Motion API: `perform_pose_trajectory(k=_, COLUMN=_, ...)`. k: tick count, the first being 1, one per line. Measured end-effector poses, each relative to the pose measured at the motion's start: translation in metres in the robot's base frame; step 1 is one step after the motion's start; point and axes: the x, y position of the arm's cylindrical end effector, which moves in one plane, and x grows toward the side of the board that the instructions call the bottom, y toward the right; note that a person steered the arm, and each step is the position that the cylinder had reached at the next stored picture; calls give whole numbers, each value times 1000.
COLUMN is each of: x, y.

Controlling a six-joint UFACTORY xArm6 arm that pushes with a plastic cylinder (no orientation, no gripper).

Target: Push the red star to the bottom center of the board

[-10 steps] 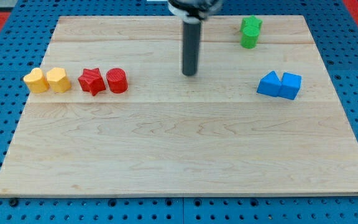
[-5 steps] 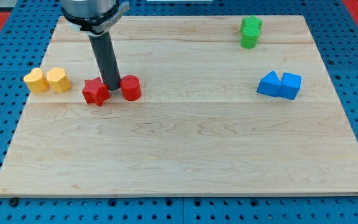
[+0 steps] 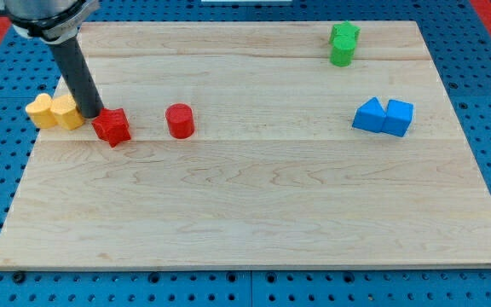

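The red star (image 3: 112, 127) lies on the wooden board (image 3: 254, 205) at the view's left, about halfway up. My tip (image 3: 91, 115) stands just at the star's upper left, touching or nearly touching it, between the star and the two yellow blocks (image 3: 54, 112). The rod slants up to the view's top left. A red cylinder (image 3: 180, 121) stands apart to the star's right.
Two yellow blocks sit side by side near the board's left edge. Two green blocks (image 3: 343, 44) are stacked close together at the top right. A blue triangular block (image 3: 369, 114) and a blue cube (image 3: 398, 117) touch at the right.
My tip moved from the board's top centre down between the red star and red cylinder, then left past the star. The star slid down-left, the cylinder right, the yellow blocks slightly left.
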Motion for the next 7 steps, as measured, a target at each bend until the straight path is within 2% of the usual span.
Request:
perform_pose_trajectory(k=1, x=19, y=16)
perform_pose_trajectory(k=3, x=55, y=89)
perform_pose_trajectory(k=5, x=43, y=121)
perform_pose_trajectory(k=6, x=71, y=161)
perform_pose_trajectory(k=7, x=69, y=182)
